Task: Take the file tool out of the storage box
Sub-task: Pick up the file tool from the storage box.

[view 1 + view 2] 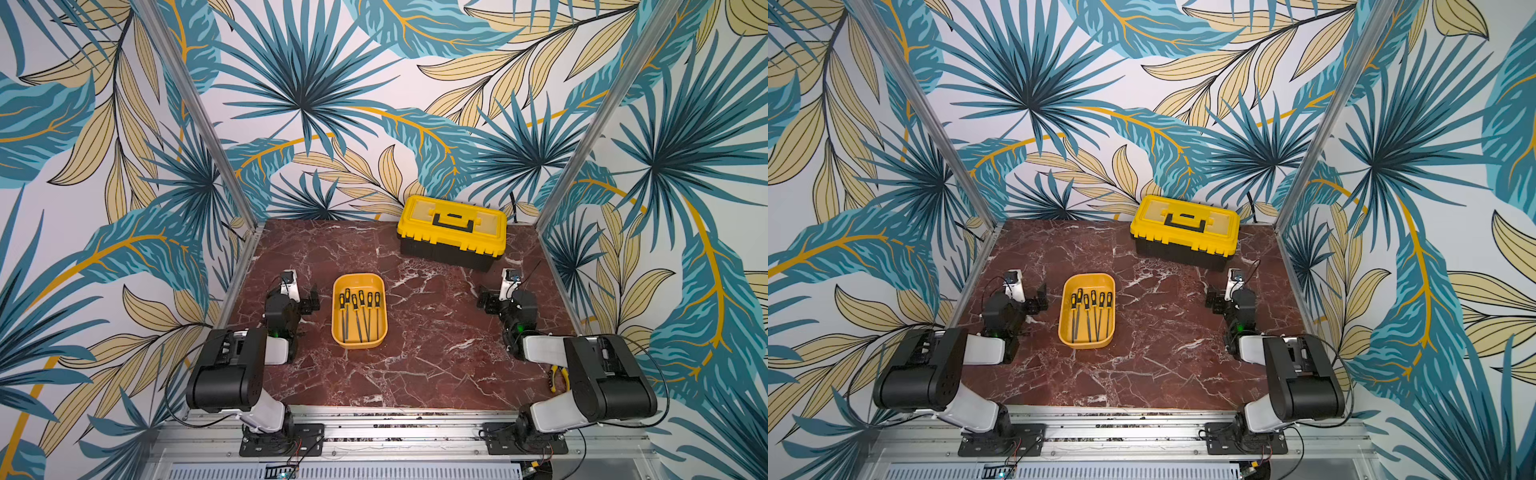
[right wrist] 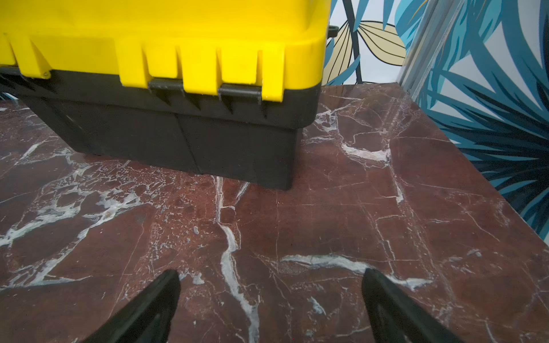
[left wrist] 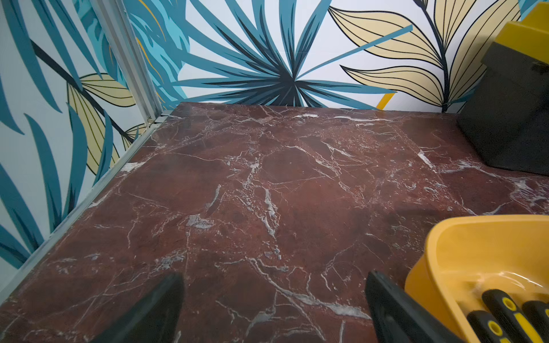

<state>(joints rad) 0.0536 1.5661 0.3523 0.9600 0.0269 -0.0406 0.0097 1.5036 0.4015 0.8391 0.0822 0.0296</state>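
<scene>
The storage box is a shallow yellow-orange tray on the red marble table, left of centre. Several file tools with black-and-yellow handles lie side by side in it, handles toward the back wall. My left gripper hovers open just left of the tray, empty. In the left wrist view the open gripper has the tray's corner and some file handles beside it. My right gripper stands open and empty over bare marble, far right of the tray.
A black toolbox with a yellow lid stands shut at the back right, close in front of the right gripper. Yellow-handled pliers lie partly hidden beside the right arm. Metal frame posts and walls edge the table.
</scene>
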